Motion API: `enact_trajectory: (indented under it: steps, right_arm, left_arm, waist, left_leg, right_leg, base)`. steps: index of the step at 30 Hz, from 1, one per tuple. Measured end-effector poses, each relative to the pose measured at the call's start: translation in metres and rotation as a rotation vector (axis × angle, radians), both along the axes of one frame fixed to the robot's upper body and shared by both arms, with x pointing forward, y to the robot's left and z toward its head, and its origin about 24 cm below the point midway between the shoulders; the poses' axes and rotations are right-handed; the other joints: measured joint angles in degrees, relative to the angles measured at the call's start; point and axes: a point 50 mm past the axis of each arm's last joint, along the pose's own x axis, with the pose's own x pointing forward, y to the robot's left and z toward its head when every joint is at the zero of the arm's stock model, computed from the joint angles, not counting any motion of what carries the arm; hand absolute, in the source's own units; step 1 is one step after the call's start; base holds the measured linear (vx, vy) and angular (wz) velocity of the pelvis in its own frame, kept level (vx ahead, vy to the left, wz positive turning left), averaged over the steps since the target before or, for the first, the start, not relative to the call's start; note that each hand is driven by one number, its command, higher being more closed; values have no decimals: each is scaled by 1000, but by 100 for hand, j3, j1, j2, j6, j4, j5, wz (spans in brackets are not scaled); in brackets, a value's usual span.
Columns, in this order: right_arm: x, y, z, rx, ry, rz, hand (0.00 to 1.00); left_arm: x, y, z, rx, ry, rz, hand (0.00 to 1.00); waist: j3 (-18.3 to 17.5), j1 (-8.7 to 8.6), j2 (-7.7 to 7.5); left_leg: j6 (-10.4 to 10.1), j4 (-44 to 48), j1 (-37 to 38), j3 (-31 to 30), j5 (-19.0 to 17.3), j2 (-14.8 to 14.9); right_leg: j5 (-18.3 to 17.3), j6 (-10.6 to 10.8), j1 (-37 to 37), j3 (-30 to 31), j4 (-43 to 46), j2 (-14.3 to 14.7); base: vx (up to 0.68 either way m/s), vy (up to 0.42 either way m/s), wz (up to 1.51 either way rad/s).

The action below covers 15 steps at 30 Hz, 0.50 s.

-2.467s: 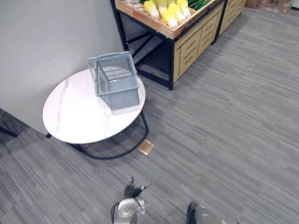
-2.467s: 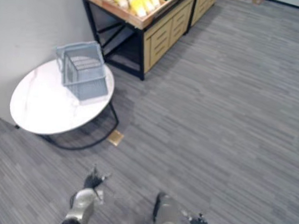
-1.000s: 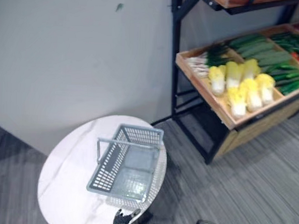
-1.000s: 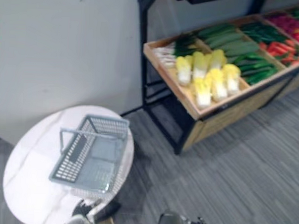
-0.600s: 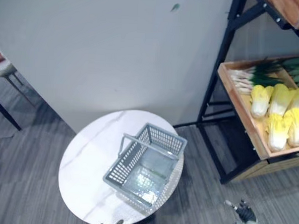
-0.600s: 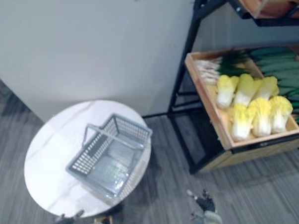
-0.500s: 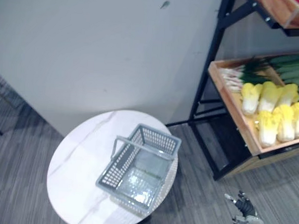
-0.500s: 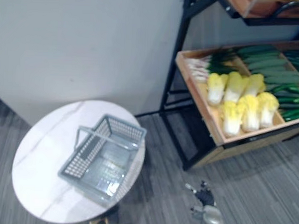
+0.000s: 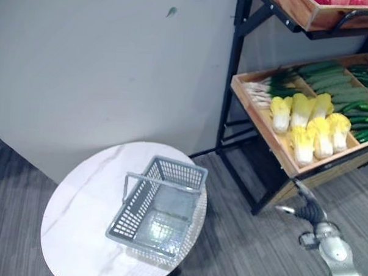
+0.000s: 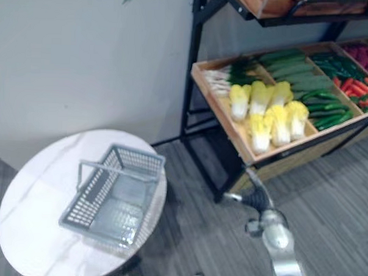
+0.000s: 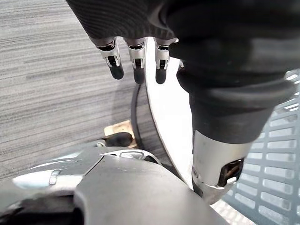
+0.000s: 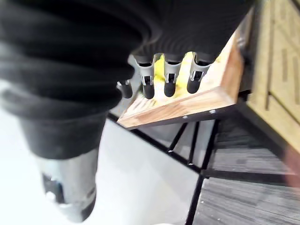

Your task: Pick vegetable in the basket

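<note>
An empty grey plastic basket (image 9: 159,211) stands on the round white marble table (image 9: 79,222), its handle up. Yellow-white napa cabbages (image 9: 312,128) lie in the wooden tray (image 9: 275,142) of the shelf to the right, behind them green onions (image 9: 271,88) and cucumbers (image 9: 333,80). My right hand (image 9: 309,211) is raised in front of the tray's near corner, below the cabbages, open and empty. In the right wrist view its straight fingers (image 12: 165,79) point at the tray's rim (image 12: 187,105). My left hand's fingers (image 11: 136,63) hang open and empty beside the table's edge (image 11: 164,108), near the basket (image 11: 276,154).
The black metal shelf frame (image 9: 230,85) stands just right of the table, with an upper wooden tray (image 9: 318,12) above. Red and green vegetables (image 10: 351,81) fill the tray's far compartments. A grey wall (image 9: 114,68) is behind the table. Grey carpet (image 9: 241,238) lies between table and shelf.
The camera has shifted. My right hand has risen from a little above table height up to the tray's near corner. The basket is in the same place on the table.
</note>
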Motion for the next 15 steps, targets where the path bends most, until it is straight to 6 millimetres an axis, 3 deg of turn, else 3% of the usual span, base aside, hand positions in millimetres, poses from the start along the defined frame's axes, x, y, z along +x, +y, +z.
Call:
enact_trajectory:
  steps: [5, 8, 12, 15]
  right_arm:
    - [45, 77, 28, -151, -128, 336, 0]
    - [64, 110, 40, -232, -188, 438, 0]
    - [89, 156, 36, -297, -152, 518, 0]
    - [106, 171, 32, -365, -103, 508, 0]
  left_arm:
    - [4, -2, 0, -6, 2, -53, 0]
    - [8, -3, 0, -6, -7, -58, 0]
    - [8, -2, 0, 1, -9, -18, 0]
    - [13, 1, 2, 15, -33, 4, 0]
  waist:
    - [1, 201, 34]
    - [10, 364, 28]
    - [73, 539, -6]
    - [248, 655, -65]
  left_leg:
    - [87, -3, -114, -129, 68, -24]
    - [102, -2, -209, -145, 118, -32]
    - [117, 0, -213, -159, 154, -51]
    - [128, 0, -214, -201, 164, -65]
  right_leg:
    - [124, -2, -5, -77, -88, -18]
    - [204, -18, -76, -84, -130, -17]
    - [280, -9, -40, -90, -197, -25]
    - [282, -8, -7, -132, -208, -37]
  base:
    - [-82, 9, 9]
    - [-24, 9, 7]
    - [3, 2, -1]
    - [10, 0, 6]
